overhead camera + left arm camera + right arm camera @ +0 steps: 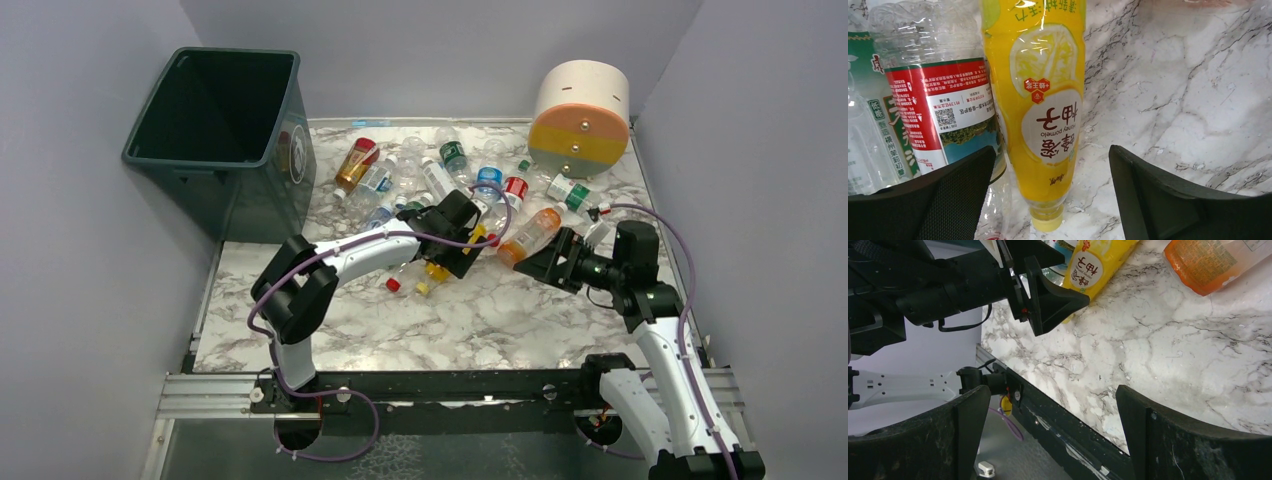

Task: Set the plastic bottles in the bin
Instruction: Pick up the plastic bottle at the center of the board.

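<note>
My left gripper (452, 250) (1052, 152) is open and straddles a yellow pomelo bottle (1043, 100) (437, 270) that lies on the marble with its yellow cap toward the camera. Its right finger (1168, 200) stands clear of the bottle; the left finger (938, 200) is close beside it. A clear red-labelled bottle (943, 110) lies against the yellow one. Several more plastic bottles (440, 175) are scattered across the back of the table. The dark green bin (282, 110) stands at the back left. My right gripper (540, 262) (1053, 390) is open and empty, near an orange bottle (530, 235) (1213, 265).
A big cream, orange and yellow cylinder (580, 115) stands at the back right beside the bottles. In the right wrist view the left gripper (1048, 295) sits just ahead, and the table's black front rail (1068, 435) runs below. Grey walls enclose the table.
</note>
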Robot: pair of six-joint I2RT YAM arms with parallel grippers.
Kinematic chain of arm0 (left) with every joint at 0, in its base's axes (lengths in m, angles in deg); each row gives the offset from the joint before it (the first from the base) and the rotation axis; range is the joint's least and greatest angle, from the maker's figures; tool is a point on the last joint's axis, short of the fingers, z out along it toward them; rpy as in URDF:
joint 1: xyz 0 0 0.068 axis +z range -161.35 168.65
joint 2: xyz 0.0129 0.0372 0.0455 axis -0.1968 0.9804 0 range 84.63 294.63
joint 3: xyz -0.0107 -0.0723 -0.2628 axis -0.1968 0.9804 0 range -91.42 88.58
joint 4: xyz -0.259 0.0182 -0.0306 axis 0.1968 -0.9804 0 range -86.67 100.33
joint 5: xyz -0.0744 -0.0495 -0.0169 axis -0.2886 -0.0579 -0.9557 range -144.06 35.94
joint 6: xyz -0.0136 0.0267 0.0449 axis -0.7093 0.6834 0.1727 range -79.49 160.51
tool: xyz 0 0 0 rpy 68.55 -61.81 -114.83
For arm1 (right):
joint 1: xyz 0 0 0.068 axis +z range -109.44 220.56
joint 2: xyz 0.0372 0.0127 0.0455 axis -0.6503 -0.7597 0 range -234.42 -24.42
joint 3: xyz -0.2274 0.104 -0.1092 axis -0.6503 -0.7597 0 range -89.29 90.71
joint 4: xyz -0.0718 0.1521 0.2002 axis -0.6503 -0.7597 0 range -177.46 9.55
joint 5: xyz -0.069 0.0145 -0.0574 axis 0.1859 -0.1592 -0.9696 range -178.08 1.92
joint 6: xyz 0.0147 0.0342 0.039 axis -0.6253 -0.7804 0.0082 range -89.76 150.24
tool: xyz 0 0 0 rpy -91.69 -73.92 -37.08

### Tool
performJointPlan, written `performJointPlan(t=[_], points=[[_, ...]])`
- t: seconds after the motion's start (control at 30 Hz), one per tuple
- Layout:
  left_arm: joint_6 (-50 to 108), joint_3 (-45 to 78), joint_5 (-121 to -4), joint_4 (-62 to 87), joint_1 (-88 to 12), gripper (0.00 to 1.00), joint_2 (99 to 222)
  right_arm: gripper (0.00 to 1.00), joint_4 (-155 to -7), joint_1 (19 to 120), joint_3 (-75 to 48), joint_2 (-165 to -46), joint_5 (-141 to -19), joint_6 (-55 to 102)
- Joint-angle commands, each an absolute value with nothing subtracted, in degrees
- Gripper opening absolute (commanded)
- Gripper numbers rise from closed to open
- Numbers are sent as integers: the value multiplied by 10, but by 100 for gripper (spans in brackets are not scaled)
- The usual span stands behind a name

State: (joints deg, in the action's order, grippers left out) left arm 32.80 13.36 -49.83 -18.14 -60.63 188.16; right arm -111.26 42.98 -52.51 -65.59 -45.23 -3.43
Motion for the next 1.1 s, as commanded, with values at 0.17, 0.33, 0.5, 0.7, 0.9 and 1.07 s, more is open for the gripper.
performJointPlan(t=[0.17, 0.33, 0.5, 0.7, 0.9, 1.07], points=[[320, 125, -475, -144, -610, 89, 1915, 100, -1093, 431, -535, -653, -452, -40], [320, 114, -483, -143, -610, 89, 1926, 99, -1091, 431, -528, -658, -449, -40], [320, 113, -482, -141, -610, 89, 1934, 99, -1096, 431, -516, -666, -450, -35], [316, 113, -483, -137, -610, 89, 1937, 99, -1102, 431, -513, -664, -452, -31], [314, 114, -484, -135, -611, 85, 1945, 100, -1103, 431, -517, -662, -450, -32], [313, 114, -484, -131, -611, 82, 1947, 99, -1104, 431, -515, -663, -450, -31]])
